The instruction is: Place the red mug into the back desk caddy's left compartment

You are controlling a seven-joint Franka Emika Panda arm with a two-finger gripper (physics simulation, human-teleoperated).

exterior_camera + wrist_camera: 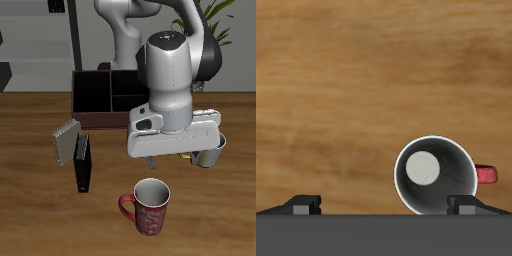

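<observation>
The caddy (100,97) is seen far back on the table (30,200), open side up so a mug can be dropped in; its tall end section (88,93) is empty. Two upright books stand nearer the front. The red mug (149,206) stands upright near the front edge, handle outward, untouched. The gripper (163,155) is held above and just behind it, jaws spread wide, nothing gripped; in the wrist view the mug rim (436,174) is seen from above near one finger (468,205), so alignment for a grasp is judged incomplete. A yellowish mug (212,151) is partly hidden behind the hand.

The brown wooden table (30,210) carried a tall mottled red mug (149,206), a dark maroon box caddy (100,98), two upright books (74,152) and a yellowish-gold mug (212,152).
</observation>
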